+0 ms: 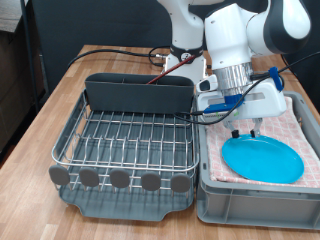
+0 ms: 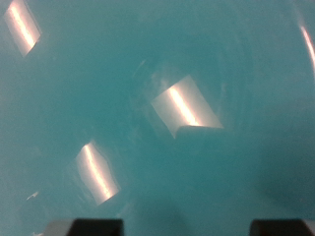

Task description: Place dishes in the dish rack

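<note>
The hand (image 1: pixel 247 131) hangs low over the far edge of the plate (image 1: pixel 262 158), its fingers pointing down, touching or just above the rim; which of the two cannot be told. In the wrist view two dark fingertips (image 2: pixel 94 227) stand well apart at the frame's edge with nothing between them, so the hand is open and grips nothing. The rest of that view is filled by the plate's (image 2: pixel 157 108) glossy blue-green surface, with a few bright reflections on it.

The plate is round, flat and light blue. It lies flat on a pink-and-white checkered cloth (image 1: pixel 300 130) that lines a grey tub (image 1: pixel 255 200) at the exterior view's right.

At about nine o'clock from the plate, just beside the tub, stands the dish rack (image 1: pixel 125 140): a chrome wire grid on a dark grey tray, with a tall grey trough (image 1: pixel 138 92) along its far side. No dishes show on the wires. Both the rack and the tub rest on a wooden counter (image 1: pixel 45 110). At about twelve o'clock from the rack, black cables (image 1: pixel 150 55) lie on the counter near the arm's base.
</note>
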You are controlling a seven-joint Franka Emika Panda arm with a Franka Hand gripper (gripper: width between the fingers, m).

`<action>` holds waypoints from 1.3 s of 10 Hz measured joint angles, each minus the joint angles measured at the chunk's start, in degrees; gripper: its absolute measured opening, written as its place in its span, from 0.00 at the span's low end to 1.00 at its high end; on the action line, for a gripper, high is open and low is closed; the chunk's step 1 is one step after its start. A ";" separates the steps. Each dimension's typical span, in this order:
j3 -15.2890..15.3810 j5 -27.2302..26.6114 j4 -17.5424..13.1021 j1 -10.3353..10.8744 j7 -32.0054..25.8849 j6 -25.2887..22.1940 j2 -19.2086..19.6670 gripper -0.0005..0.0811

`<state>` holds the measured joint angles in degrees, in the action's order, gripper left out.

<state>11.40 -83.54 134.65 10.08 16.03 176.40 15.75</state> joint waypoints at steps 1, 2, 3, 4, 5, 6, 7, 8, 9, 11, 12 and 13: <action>-0.10 1.10 -0.13 0.00 1.15 -0.25 0.29 0.27; -0.11 1.49 -0.37 0.00 1.39 -0.36 0.56 0.27; -0.11 1.49 -0.76 0.00 1.39 -0.36 0.82 0.09; -0.12 1.92 -0.98 0.03 1.58 -0.24 0.90 0.09; -1.24 6.59 -0.89 0.90 5.66 0.00 0.90 0.02; -4.11 14.66 -0.63 3.30 13.21 0.01 0.90 0.01; -7.48 21.69 -0.45 6.43 20.45 0.00 0.89 0.01; -10.88 27.46 -0.39 9.62 26.37 -0.12 0.87 0.01; -14.36 32.61 -0.35 12.79 31.66 -0.55 0.80 0.01; -21.40 41.82 -0.25 18.78 41.02 -2.54 0.35 0.13; -25.02 46.15 -0.15 21.74 45.57 -3.87 -0.02 0.33; -28.29 50.11 -0.01 24.37 49.60 -5.25 -0.44 0.33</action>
<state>-16.89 -33.43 134.64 34.44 65.63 171.15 15.32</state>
